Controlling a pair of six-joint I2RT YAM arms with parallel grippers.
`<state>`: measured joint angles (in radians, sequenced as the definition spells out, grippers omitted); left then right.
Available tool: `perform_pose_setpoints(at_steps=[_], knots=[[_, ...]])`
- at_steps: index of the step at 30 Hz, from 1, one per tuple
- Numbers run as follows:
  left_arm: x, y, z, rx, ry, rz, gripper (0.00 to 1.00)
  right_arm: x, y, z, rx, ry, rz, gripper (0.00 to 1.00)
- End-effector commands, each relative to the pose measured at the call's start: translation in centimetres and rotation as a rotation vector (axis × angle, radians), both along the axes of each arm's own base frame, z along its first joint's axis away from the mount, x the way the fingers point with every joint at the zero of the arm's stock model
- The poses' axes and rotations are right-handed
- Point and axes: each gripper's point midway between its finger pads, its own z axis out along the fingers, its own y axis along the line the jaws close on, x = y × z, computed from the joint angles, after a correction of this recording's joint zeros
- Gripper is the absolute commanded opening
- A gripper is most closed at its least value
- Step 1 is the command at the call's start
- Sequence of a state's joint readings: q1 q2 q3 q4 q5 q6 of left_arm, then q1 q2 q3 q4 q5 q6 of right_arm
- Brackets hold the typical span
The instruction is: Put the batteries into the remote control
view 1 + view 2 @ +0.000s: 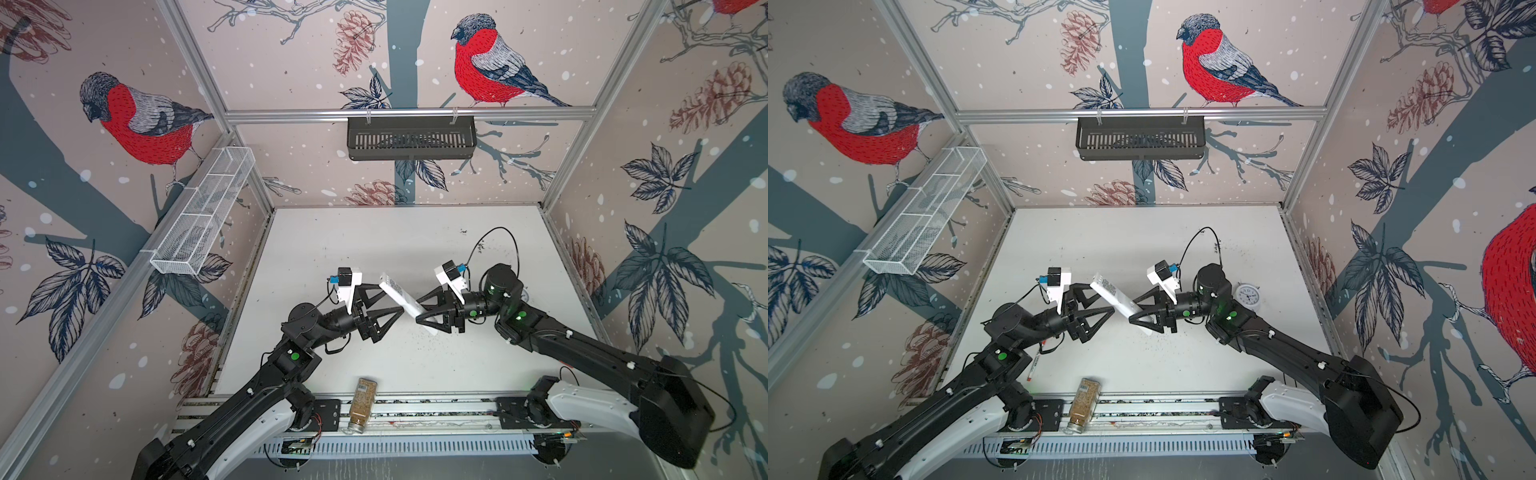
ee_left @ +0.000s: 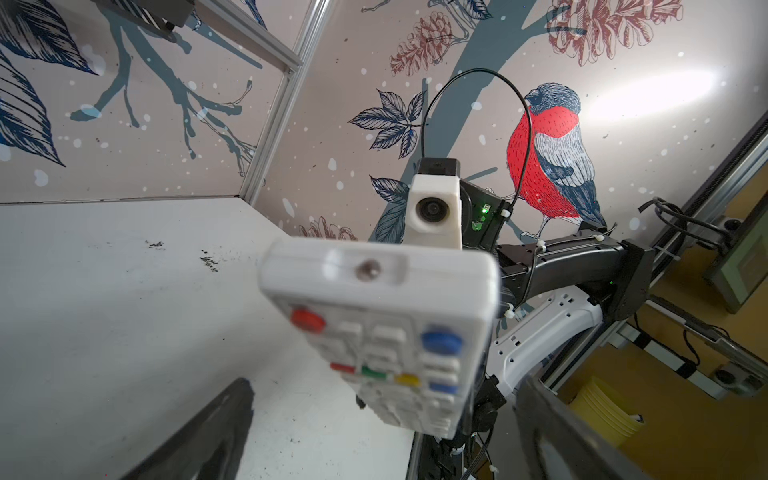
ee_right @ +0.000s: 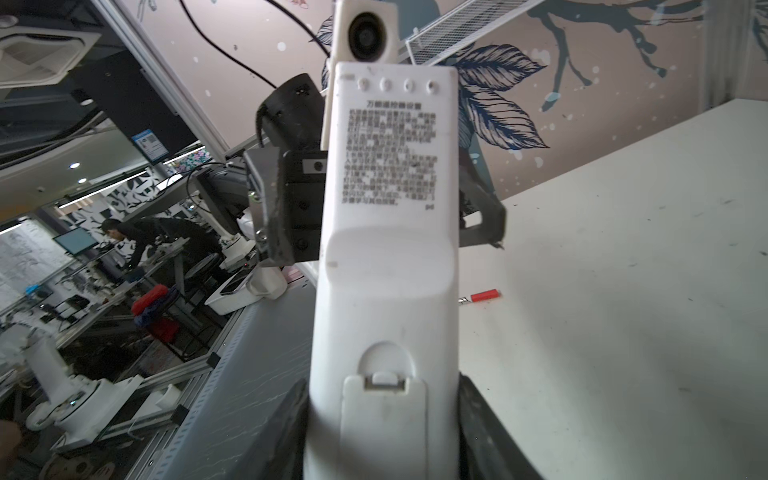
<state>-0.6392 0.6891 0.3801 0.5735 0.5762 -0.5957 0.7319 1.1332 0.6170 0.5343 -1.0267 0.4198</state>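
The slim white plastic remote control [image 1: 398, 292] [image 1: 1112, 292] hangs slanted in the air above the middle of the flat white worktop [image 1: 374, 245], not touching it. The right pincer [image 1: 417, 311] [image 1: 1133, 312] is clamped across its lower half, one finger on each long edge. The left pincer [image 1: 392, 300] [image 1: 1103, 299] is spread wide and holds nothing. The remote's upper end lies between its fingers, with a gap on each side in the left wrist view.

Behind the pincers the worktop lies open up to the back wall, marked only by dark specks. The side walls stand close on both sides.

In the right wrist view the remote's printed back [image 3: 390, 249] faces the camera with the battery hatch in place, and its bottom end is cut off by the frame edge. In the left wrist view its button face [image 2: 382, 332] is blurred.

A round white alarm clock [image 1: 1248, 296] stands just beside the right arm, partly covered by it. A long white pen with a red cap [image 1: 1034, 365] lies near the left edge, its far end under the left arm.

A clear jar filled with brown grains [image 1: 363, 405] lies on its side across the front rail. A black slotted plastic basket [image 1: 411, 137] hangs on the back rail. A long white wire-mesh basket [image 1: 203, 212] with dividers hangs on the left wall. What either basket holds is hard to make out.
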Motion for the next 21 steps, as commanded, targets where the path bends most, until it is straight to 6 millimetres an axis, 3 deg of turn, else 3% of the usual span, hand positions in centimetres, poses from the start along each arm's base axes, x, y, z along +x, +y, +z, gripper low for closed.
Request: perform_pose_setpoints(at_steps=[1, 6, 21], knots=[[-1.1, 0.0, 2.3, -0.067, -0.085, -0.044, 0.98, -1.8, 0.2, 1.7, 0.066, -0.056, 0.084, 0.43], [-2.7, 0.0, 3.6, -0.133, -0.136, -0.117, 0.93, -1.6, 0.5, 1.5, 0.065, -0.041, 0.077, 0.43], [-4.0, -1.0, 3.8, -0.154, -0.163, -0.218, 0.73, -1.3, 0.8, 1.0, 0.069, -0.025, 0.095, 0.43]])
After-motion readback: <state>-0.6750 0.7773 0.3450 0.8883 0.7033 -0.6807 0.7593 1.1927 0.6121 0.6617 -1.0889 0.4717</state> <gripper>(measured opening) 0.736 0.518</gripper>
